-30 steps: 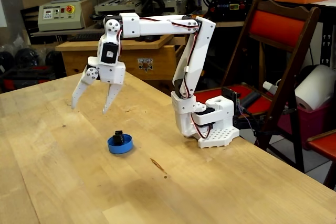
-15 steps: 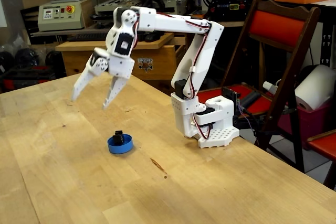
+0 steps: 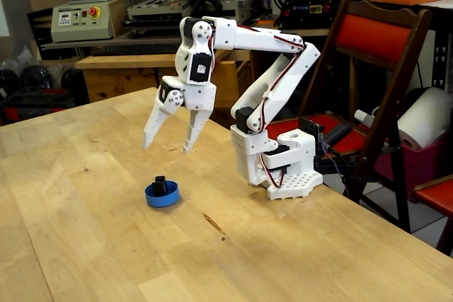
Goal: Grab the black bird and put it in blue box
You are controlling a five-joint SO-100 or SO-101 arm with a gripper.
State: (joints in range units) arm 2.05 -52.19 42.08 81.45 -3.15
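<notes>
The black bird (image 3: 160, 187) sits inside the blue box (image 3: 162, 195), a small round blue dish on the wooden table (image 3: 85, 245). My white gripper (image 3: 168, 148) hangs in the air above and slightly right of the dish, well clear of it. Its two fingers are spread apart and point down, with nothing between them.
The arm's white base (image 3: 283, 164) stands at the table's right edge. A red folding chair (image 3: 368, 68) is close behind it. A wooden workbench (image 3: 141, 76) and shop machines fill the background. A small dark mark (image 3: 213, 224) lies on the table right of the dish.
The arm has pulled back toward its base, carrying the open gripper to the right. The bird and the dish have stayed where they were.
</notes>
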